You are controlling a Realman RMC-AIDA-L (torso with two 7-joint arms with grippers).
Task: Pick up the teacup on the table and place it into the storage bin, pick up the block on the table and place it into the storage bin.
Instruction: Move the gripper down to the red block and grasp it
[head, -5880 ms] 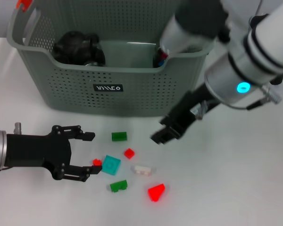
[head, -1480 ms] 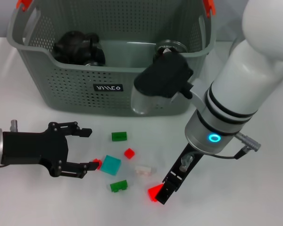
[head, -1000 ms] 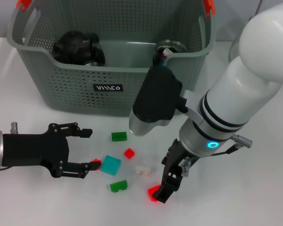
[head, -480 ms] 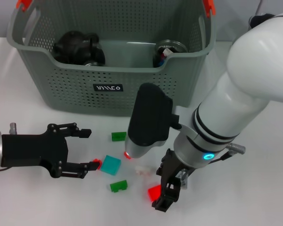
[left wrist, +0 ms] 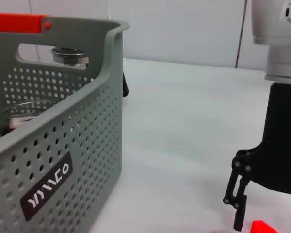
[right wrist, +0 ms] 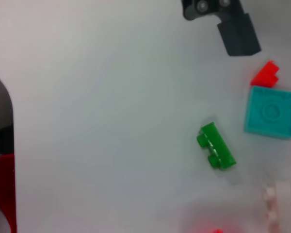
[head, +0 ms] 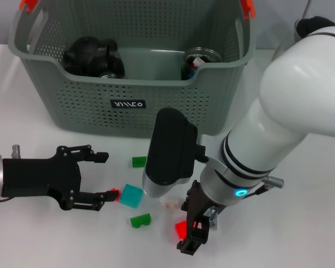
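The storage bin (head: 128, 106) stands at the back of the table and also shows in the left wrist view (left wrist: 63, 145). A teacup with a metal rim (head: 200, 57) lies inside it at the right. My right gripper (head: 191, 237) is open and low at the table, right beside a red block (head: 181, 228). The left wrist view shows one finger (left wrist: 237, 194) a little apart from that block (left wrist: 263, 227). My left gripper (head: 97, 178) is open at the front left, next to a small red block (head: 115, 194) and a teal block (head: 132, 196).
Two green blocks (head: 138, 161) (head: 139, 220) and a white block (head: 168, 205) lie between the grippers. A black object (head: 92, 56) sits in the bin at the left. The right forearm (head: 167, 156) hangs over the blocks.
My right arm has swung down and toward the front, bringing its gripper low beside the red block. The left gripper has stayed in place and open.
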